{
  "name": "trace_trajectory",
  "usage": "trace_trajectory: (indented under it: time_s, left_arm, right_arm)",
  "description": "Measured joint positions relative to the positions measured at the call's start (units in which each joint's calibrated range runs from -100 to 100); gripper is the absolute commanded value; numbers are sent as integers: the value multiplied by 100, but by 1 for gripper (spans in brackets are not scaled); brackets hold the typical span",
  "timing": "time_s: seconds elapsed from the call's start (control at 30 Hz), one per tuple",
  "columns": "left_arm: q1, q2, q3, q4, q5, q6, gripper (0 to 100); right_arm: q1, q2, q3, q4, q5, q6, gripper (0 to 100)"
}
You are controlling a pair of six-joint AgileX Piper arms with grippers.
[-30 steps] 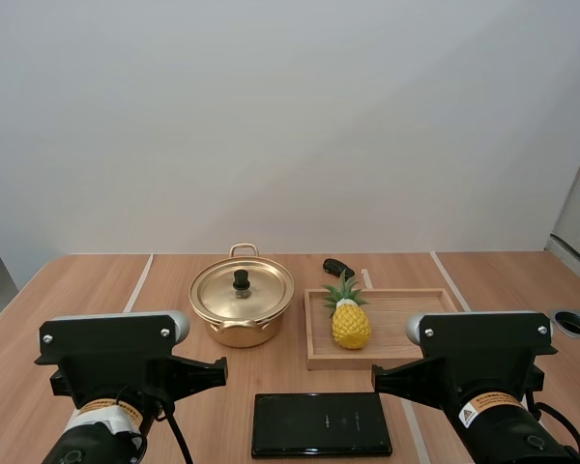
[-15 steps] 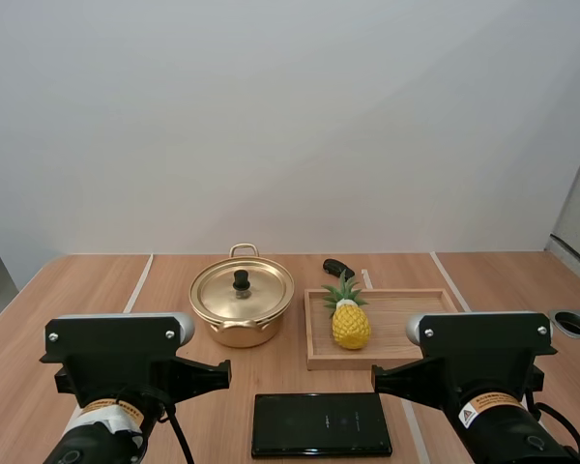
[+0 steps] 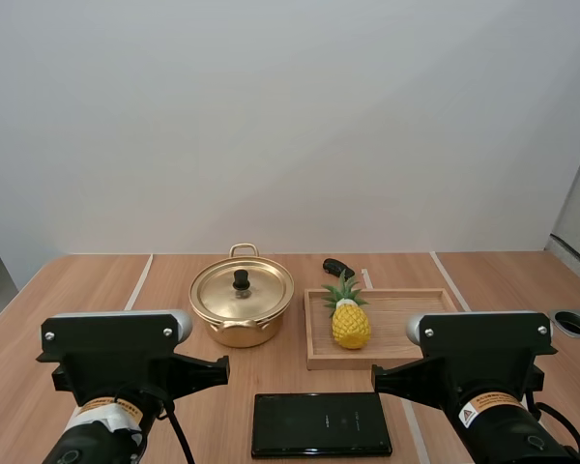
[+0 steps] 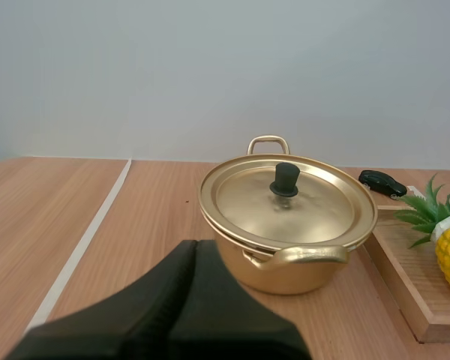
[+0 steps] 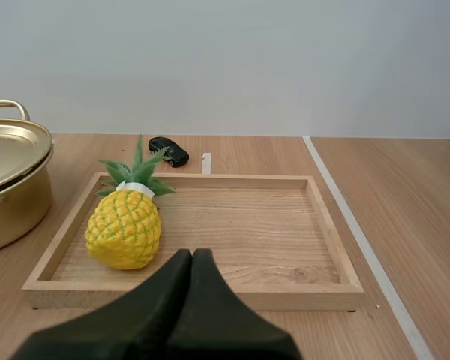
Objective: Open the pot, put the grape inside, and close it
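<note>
Our left end effector is hanging low in front of the pot with its two black fingers lying together as one dark wedge, gripping nothing. Our right end effector is doing the same over the near edge of the wooden tray, pressed together and empty. The pot is sitting on the tabletop just left of the tray, and the lid is resting squarely on it with its black knob pointing up, so the lid is hiding whatever may be inside. The fruit we are seeing is a yellow pineapple, not the grape the task asks for, and it is lying on the left part of the tray, outside the pot. We are judging that a covered pot fits two stages: one waiting to be opened, or one already closed over a fruit. With no grape in view and both arms at rest, we are leaning toward the loading being done (a guess, since the pot's inside is out of sight). The high view is giving us the layout, including a flat black slab lying on the tabletop between the two arms. The left wrist view is giving us the pot's near handle close up, and the right wrist view is showing the bare tray floor beside the pineapple and a small black toy car beyond the tray.
</note>
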Motion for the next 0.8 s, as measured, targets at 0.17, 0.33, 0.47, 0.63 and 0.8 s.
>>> trace_trajectory:
  time_s: [0.17, 0.33, 0.47, 0.63, 0.8]
  left_arm:
    - [0, 0, 0, 0, -67, 0, 0]
    - [0, 0, 0, 0, -67, 0, 0]
    - [0, 0, 0, 0, -67, 0, 0]
    - [0, 0, 0, 0, 34, 0, 0]
    - [0, 0, 0, 0, 76, 0, 0]
  right_arm:
    - [0, 0, 0, 0, 0, 0, 0]
    - [0, 0, 0, 0, 0, 0, 0]
    - [0, 0, 0, 0, 0, 0, 0]
    - [0, 0, 0, 0, 0, 0, 0]
    - [0, 0, 0, 0, 0, 0, 0]
